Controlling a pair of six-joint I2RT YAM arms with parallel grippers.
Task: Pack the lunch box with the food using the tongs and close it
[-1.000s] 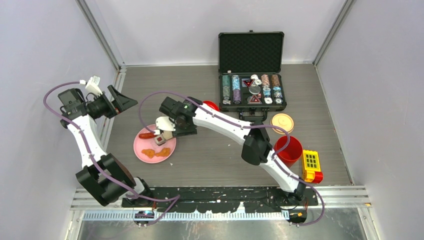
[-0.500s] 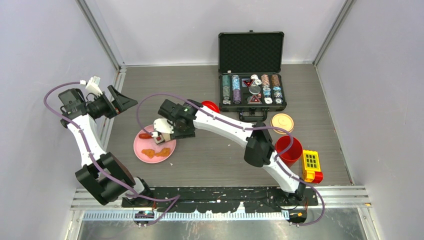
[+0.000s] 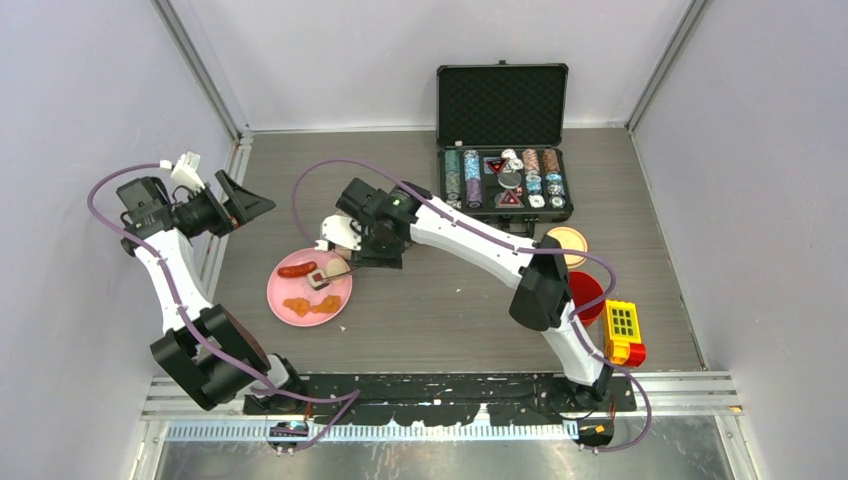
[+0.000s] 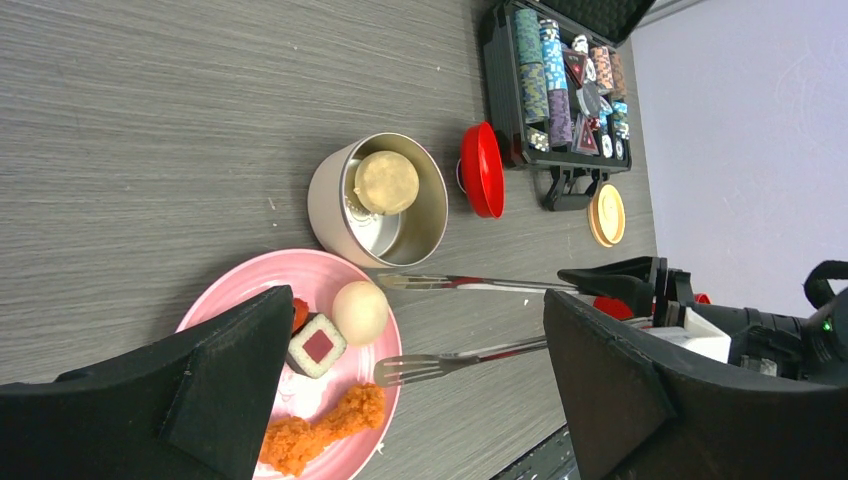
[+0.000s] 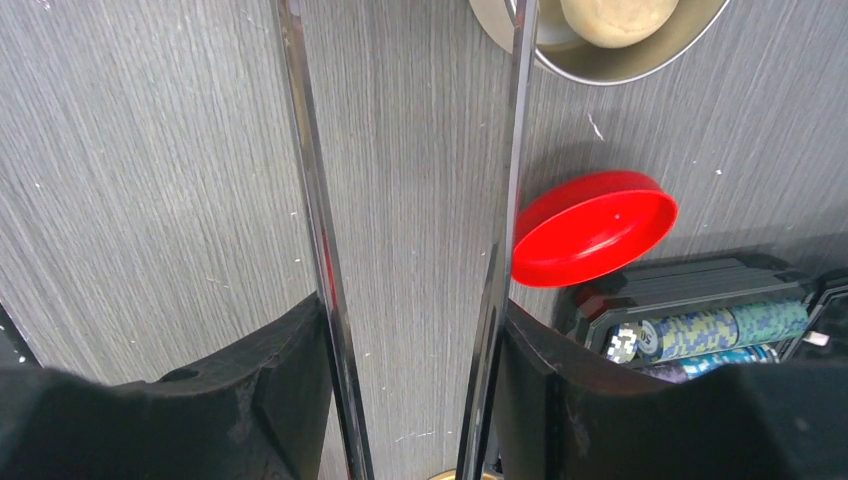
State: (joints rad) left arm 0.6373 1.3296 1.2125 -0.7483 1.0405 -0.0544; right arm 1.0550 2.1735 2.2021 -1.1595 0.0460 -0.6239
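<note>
My right gripper [image 5: 410,345] clamps the long thin dark metal tongs [image 5: 312,240], arms spread: 1 tip beside the small round steel bowl [image 4: 325,205], 1 over the flat pink plate [image 4: 230,295] rim. 1 pale egg lump [image 4: 386,181] sits in the bowl. My left gripper [image 4: 415,330] hangs wide open, empty.

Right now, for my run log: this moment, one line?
right fingers: gripping tongs; tongs: empty; steel bowl: one egg; left fingers: open

White links [image 3: 470,240], black joints [image 3: 540,295], and purple cables [image 3: 295,205] looping alongside.
</note>
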